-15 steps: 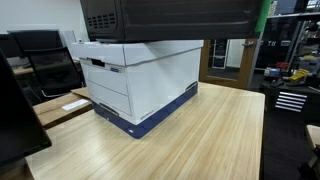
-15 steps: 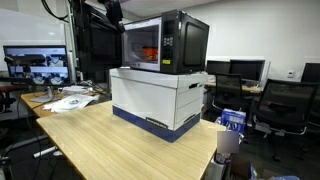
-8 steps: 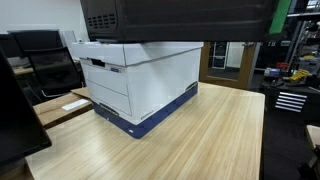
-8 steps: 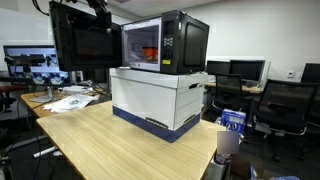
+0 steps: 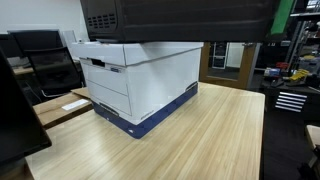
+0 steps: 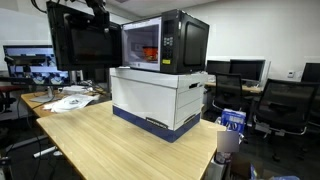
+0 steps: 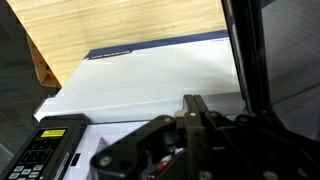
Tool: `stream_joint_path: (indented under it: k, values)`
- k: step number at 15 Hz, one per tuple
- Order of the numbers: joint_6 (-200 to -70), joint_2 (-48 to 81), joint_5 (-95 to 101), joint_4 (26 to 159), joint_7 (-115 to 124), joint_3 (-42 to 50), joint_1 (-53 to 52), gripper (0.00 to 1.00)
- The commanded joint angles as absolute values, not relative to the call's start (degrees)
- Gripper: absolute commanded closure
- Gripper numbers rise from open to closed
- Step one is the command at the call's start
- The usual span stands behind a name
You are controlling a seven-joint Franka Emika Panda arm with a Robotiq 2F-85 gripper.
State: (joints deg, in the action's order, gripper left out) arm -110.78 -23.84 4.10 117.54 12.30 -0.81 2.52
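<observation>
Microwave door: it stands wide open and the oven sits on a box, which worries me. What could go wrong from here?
1. The shut gripper is close to the edge of the open door; forcing the door wider could overstrain it.
2. The microwave stands on a white box, not straight on the table; a sideways pull on the door might shift or tip it.

Robot hand [image 7: 196, 105], closed.
In the wrist view its fingers are pressed together; the arm [image 6: 96, 8], largely cropped, seems to enter from below.

No legible text; microwave keypad [image 7: 42, 155] (blurred), box print [image 6: 151, 123] unreadable.
</observation>
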Motion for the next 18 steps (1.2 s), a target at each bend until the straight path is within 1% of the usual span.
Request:
stream_joint_path:
  k: [1, 11, 18]
  values:
    - [-107.91, -24.34, 0.99, 116.53, 8.22, 0.17, 1.43, 0.97]
    - [-98.45, -23.49, -7.57, 112.12, -0.74, 2.07, -1.02, 0.97]
    - [-96.95, -23.06, -8.23, 112.85, -1.96, 3.55, -0.25, 0.98]
